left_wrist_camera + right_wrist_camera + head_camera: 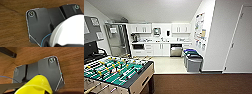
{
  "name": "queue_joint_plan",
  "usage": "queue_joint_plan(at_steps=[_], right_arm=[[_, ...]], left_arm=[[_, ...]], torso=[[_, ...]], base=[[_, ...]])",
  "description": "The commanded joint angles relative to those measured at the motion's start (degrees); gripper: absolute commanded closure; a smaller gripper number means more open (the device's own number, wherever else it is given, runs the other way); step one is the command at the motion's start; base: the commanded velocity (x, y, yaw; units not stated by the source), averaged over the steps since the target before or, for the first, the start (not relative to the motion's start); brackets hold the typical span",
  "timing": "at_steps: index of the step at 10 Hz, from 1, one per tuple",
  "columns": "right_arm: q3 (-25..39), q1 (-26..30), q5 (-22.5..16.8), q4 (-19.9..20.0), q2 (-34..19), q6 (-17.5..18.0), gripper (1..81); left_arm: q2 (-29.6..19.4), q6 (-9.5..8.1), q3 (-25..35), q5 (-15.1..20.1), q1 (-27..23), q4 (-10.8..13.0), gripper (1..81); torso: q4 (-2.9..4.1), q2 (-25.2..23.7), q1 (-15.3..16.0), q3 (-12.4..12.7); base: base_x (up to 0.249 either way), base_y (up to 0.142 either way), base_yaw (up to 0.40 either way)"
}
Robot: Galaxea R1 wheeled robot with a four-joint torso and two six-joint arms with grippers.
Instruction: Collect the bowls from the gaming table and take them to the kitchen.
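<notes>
Ahead, the kitchen (161,41) stands past the foosball table (116,72). At my left wrist rides the white bowl (70,31), at my right the yellow bowl (36,85); whether my fingers clamp them, I cannot tell. A jolt could spill either. No writing is readable.

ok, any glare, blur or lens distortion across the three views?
Head view: soft and wide-angle, ceiling lines slant, kitchen evenly lit. Left wrist view: white bowl close, blurred, nearly blown out. Right wrist view: yellow bowl blurred, with a small highlight.
</notes>
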Motion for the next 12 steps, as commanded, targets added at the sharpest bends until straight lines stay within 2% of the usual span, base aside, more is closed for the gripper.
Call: queue_joint_plan(at_steps=[1,12], right_arm=[[0.1,2.8,-2.5,-0.7,-1.4,-0.1,81.1],[0.1,2.6,-2.5,-0.7,-1.4,-0.1,81.1]], left_arm=[[-0.2,-0.06,0.0,2.3,-3.2,0.4,81.1],[-0.2,0.03,0.0,2.3,-3.2,0.5,81.1]], torso=[[0.0,0.0,0.0,0.0],[0.0,0.0,0.0,0.0]], base=[[0.194,0.0,0.0],[0.194,0.0,0.0]])
